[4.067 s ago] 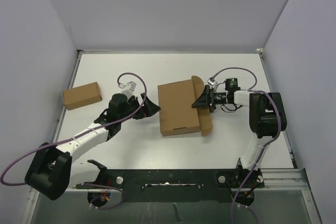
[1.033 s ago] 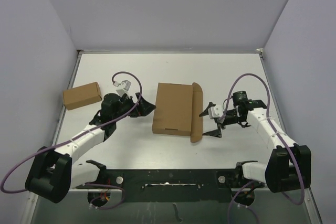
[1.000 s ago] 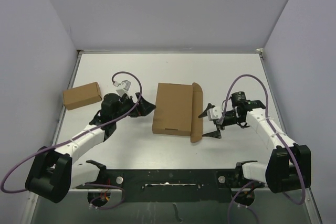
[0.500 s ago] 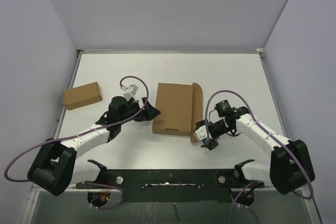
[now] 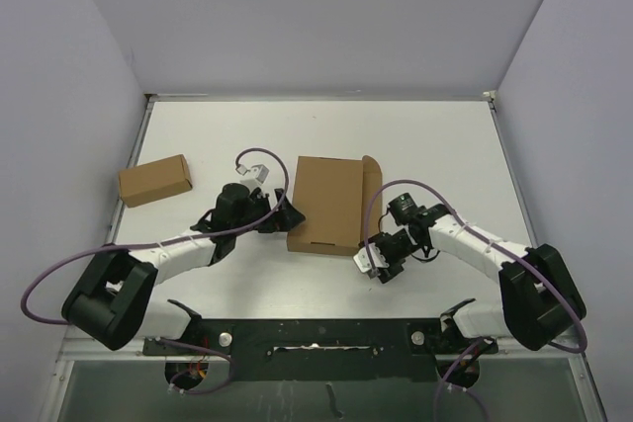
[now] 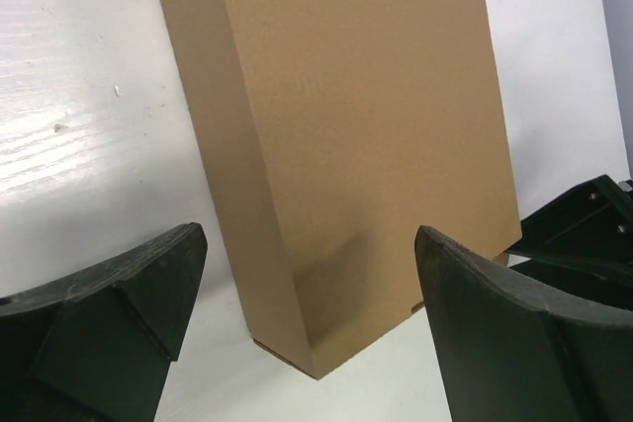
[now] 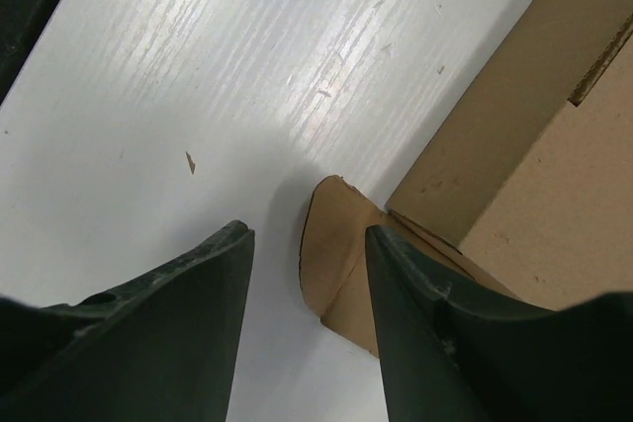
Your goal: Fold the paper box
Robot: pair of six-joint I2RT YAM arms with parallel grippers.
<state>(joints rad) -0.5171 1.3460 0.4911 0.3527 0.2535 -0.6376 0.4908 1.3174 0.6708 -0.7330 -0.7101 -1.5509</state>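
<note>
My right pincer (image 7: 305, 236) is part open and empty, the rounded flap (image 7: 336, 264) of the paper box (image 5: 326, 203) showing between its jaws. The box lies flat on the table (image 5: 445, 145). My left pincer (image 6: 307, 244) gapes wide at the box's opposite edge (not touching). Risk: a shallow pinch could slip off the flap, or shove the unheld box sideways.

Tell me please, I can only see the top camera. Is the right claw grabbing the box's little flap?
Observer: Not yet. The right wrist view shows the right gripper open, its fingers either side of the rounded flap tip of the paper box, not pinching it.
Operator: And the left claw?
Observer: In its wrist view the left gripper is open wide, with the box's near corner between its fingers, untouched.
Operator: Is that side of the box open?
Observer: No, the side wall there is plain closed cardboard.
</note>
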